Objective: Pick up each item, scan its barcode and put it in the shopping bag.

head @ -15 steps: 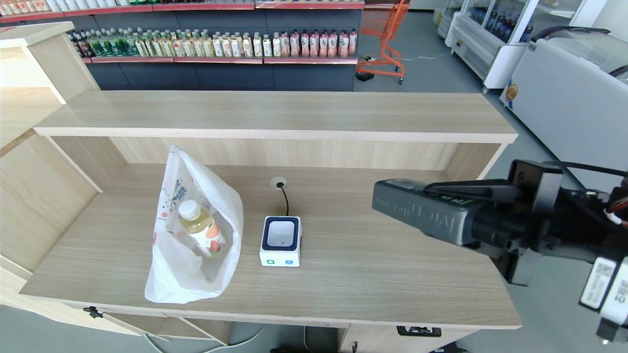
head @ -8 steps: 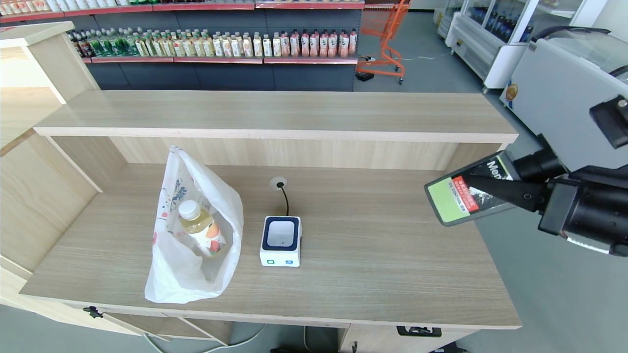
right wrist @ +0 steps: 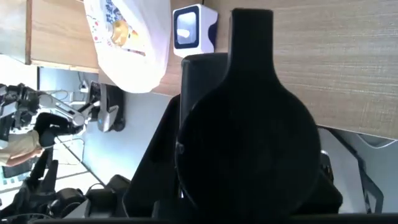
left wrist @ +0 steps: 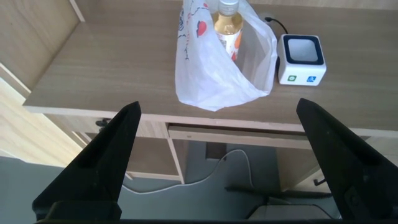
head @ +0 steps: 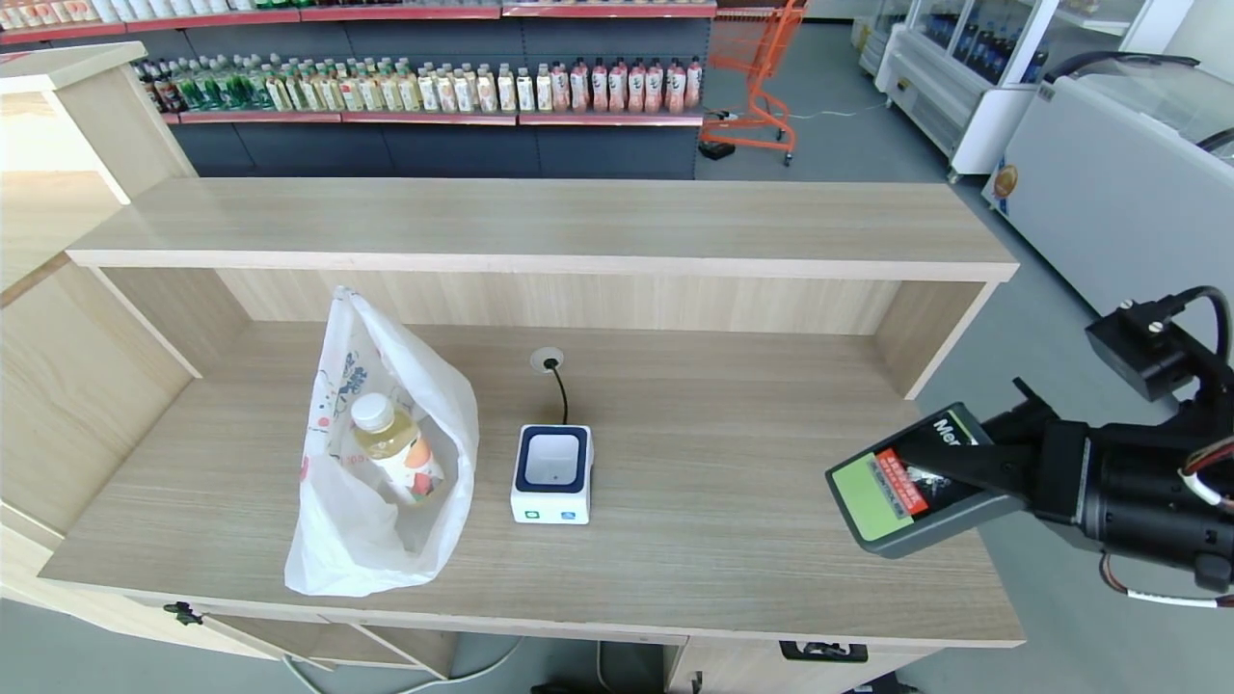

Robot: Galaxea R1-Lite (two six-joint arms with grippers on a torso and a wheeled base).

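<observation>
The right gripper (head: 930,474) is closed on a dark box (head: 872,499) with a green and red label and holds it in the air over the right end of the counter (head: 733,540) — well apart from the scanner (head: 550,472). Just beside the scanner stands the white shopping bag (head: 357,540), with a bottle (head: 390,443) inside. The left gripper (left wrist: 216,155) hangs before the counter edge, its fingers wide apart and empty.

Bright, even light; only faint, soft shadows hug the scanner (head: 550,474). Its window shows pale glare. Far from the scanner, the counter (head: 675,540) edges bow, lens-curved.
</observation>
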